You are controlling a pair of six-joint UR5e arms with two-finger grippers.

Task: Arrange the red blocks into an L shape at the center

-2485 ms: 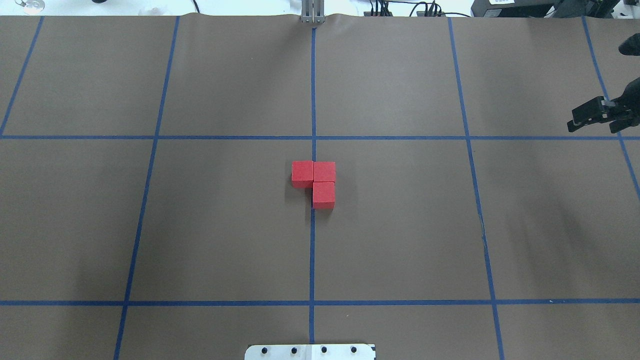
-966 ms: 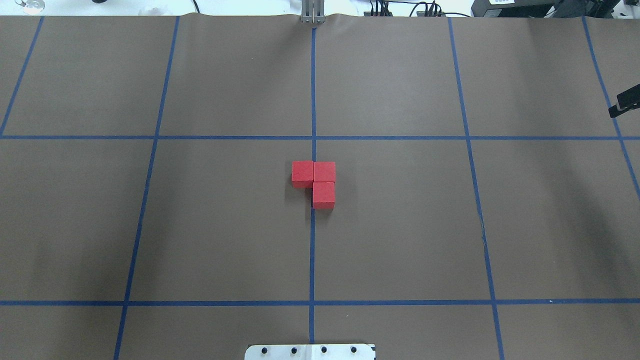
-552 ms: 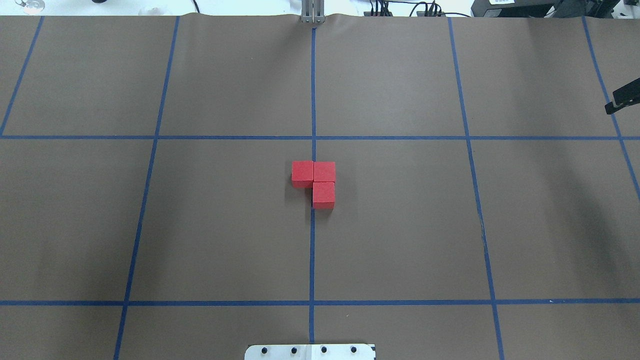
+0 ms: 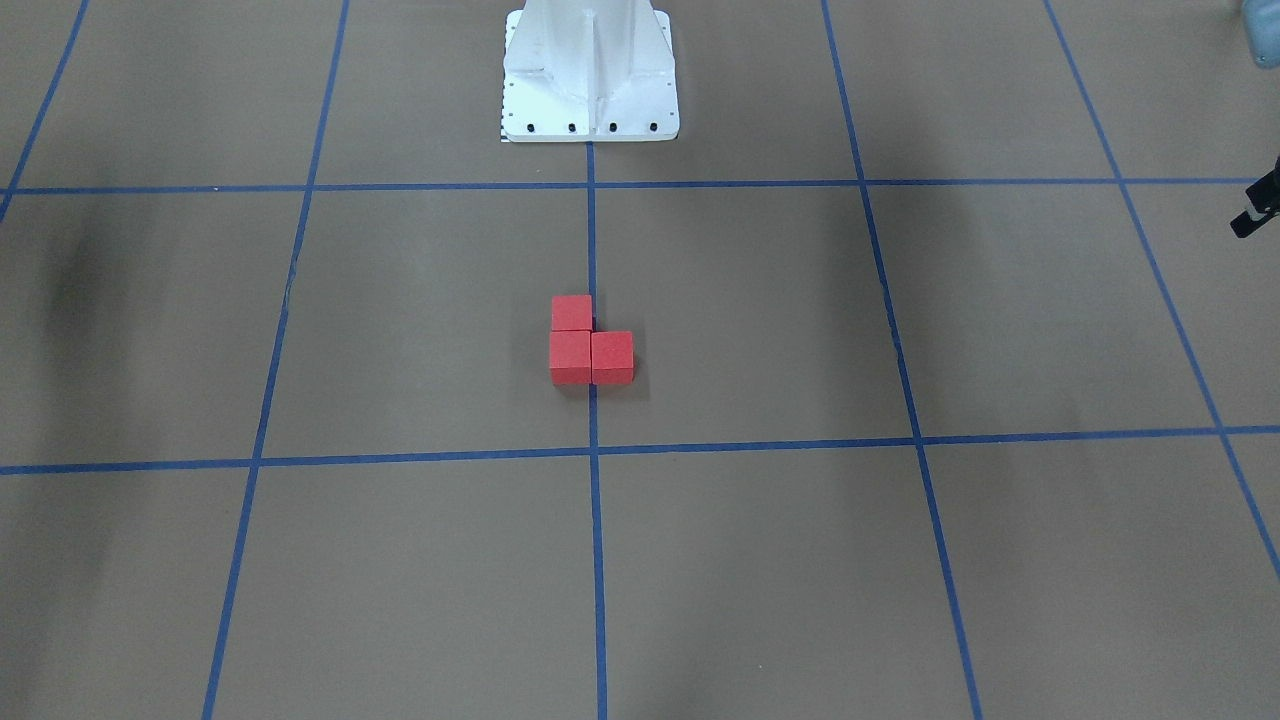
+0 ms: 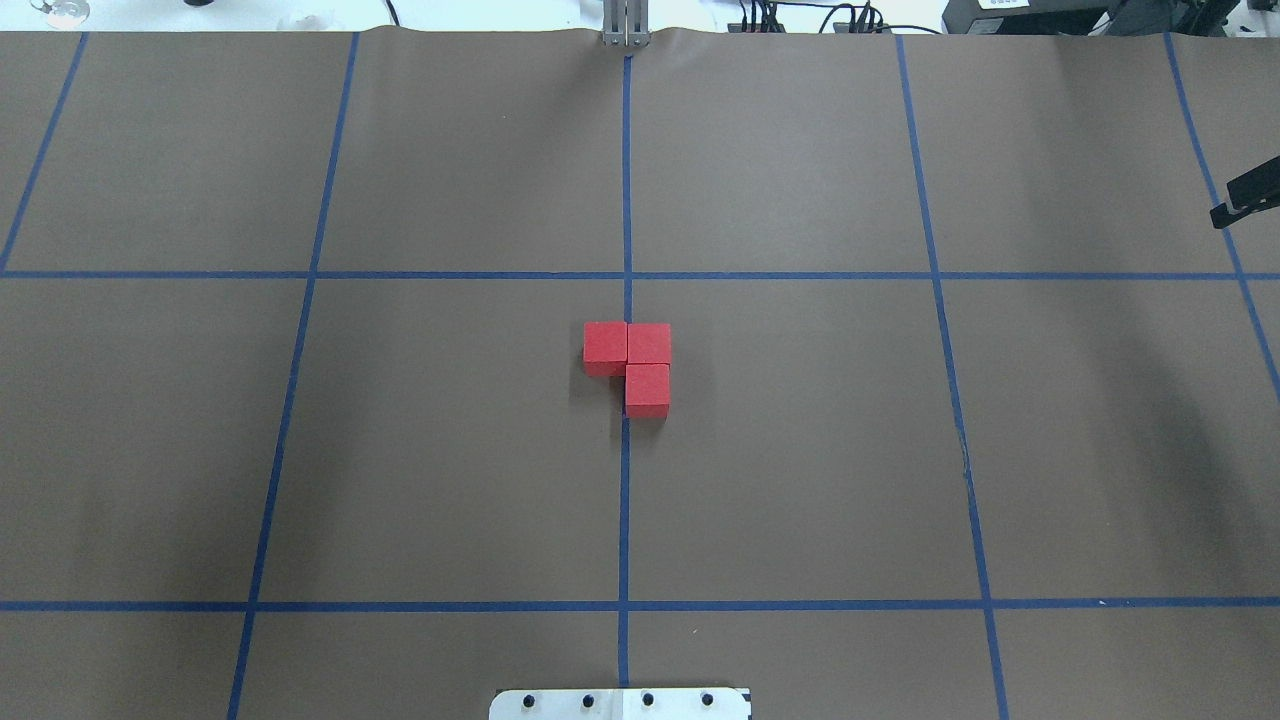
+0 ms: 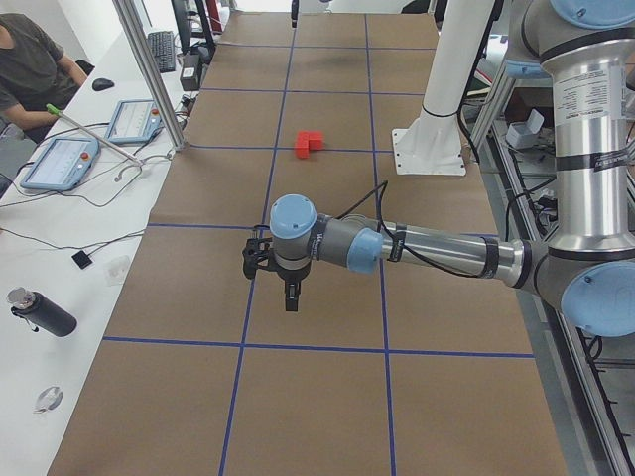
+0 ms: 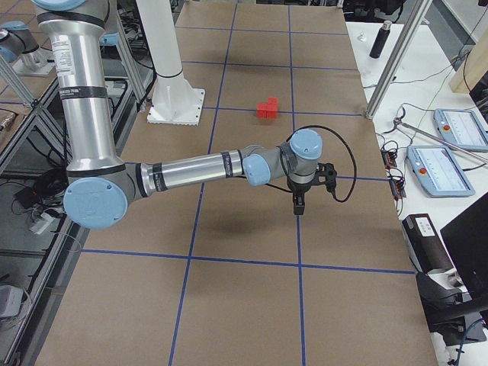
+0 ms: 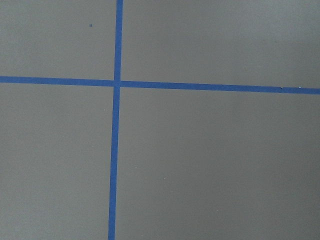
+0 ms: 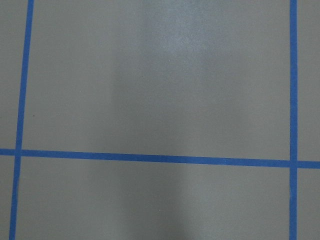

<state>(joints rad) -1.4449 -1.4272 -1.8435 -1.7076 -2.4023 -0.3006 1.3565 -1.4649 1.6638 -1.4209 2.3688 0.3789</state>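
Counting first: three red blocks sit pressed together in an L at the center of the table, in the middle row of the grid. Two of them lie side by side across the blue tape line, and the third touches the near face of the one on the robot's right. Nothing touches them, and both arms are well away.

Two arms reach out low over the brown surface. The left gripper hangs near a tape crossing, fingers pointing down. From across the table it is out of sight, and I cannot tell how its jaws stand, but from the left it can be seen to hold nothing. The right gripper hangs likewise just beside a tape line. From behind the robot I see only a dark tip of it, so its jaws cannot be judged either. Both wrist cameras show only brown surface and tape.

One white pedestal stands between the arms. The side bench holds two control tablets and one black bottle, its contents hidden. One person sits there. A label on the upright arm section is too small to read.
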